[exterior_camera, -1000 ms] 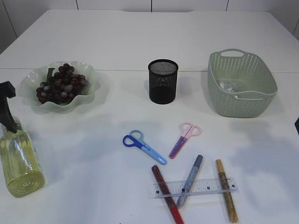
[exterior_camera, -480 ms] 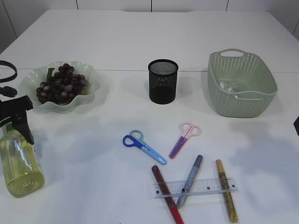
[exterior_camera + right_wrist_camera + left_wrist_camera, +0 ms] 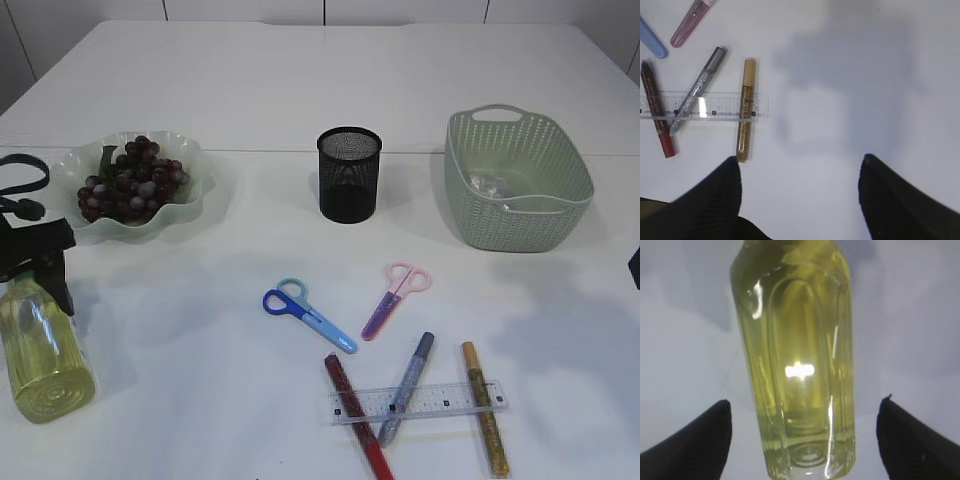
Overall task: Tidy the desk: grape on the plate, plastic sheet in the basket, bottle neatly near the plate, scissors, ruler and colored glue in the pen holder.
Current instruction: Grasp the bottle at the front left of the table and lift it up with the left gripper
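On the surface's left edge, your left gripper (image 3: pixel 802 440) is standing wide around the lying bottle (image 3: pixel 42 345), risking rolling it if one jaw touches first.

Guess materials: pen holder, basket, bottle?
Pen holder: black metal mesh by the look, fine see-through grid. Basket: matte green plastic, moulded perforated weave. Bottle: clear yellowish glossy plastic, probably; sharp glare, moulded ribs.

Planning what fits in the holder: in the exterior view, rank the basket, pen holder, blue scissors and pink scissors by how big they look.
1. basket, clearly largest.
2. pen holder.
3. blue scissors.
4. pink scissors, only slightly smaller than the blue pair.

The scissors lie nearer the camera, so their looks may flatter them.
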